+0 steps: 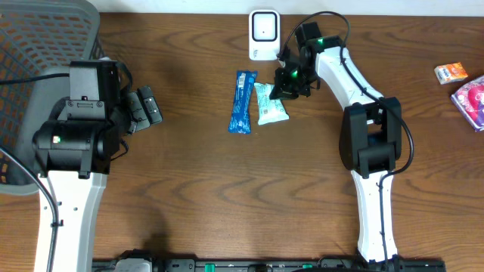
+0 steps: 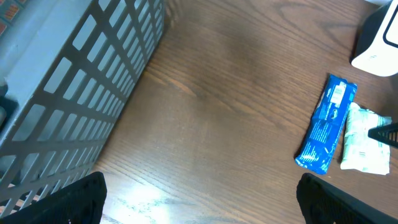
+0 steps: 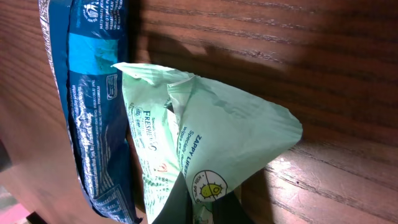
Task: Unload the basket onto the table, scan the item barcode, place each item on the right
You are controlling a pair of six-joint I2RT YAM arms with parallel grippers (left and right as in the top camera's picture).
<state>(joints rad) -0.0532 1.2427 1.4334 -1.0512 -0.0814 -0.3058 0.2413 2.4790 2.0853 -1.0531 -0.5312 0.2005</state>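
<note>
Pinching crinkled pale-green packet (image 3: 214, 134), right claw (image 1: 286, 85) clamped, glossy blue wrapper (image 3: 93, 130) alongside, left claw (image 1: 147, 106) wide

I count one blue packet (image 1: 242, 102), one green packet (image 1: 269, 106), one scanner (image 1: 264, 34), one basket (image 1: 53, 9) — one orange pack (image 1: 451, 72), one pink pack (image 1: 473, 97).

This looks like a robot lab bench laid out as a shop checkout. A dark wooden tabletop (image 1: 197, 189) holds a white scanner (image 1: 263, 34), a grey plastic basket (image 1: 45, 30), a blue packet (image 1: 242, 102), a green packet (image 1: 271, 112) and a small orange box (image 1: 451, 72). Two robot arms (image 1: 372, 143) are fixed at its near edge.
</note>
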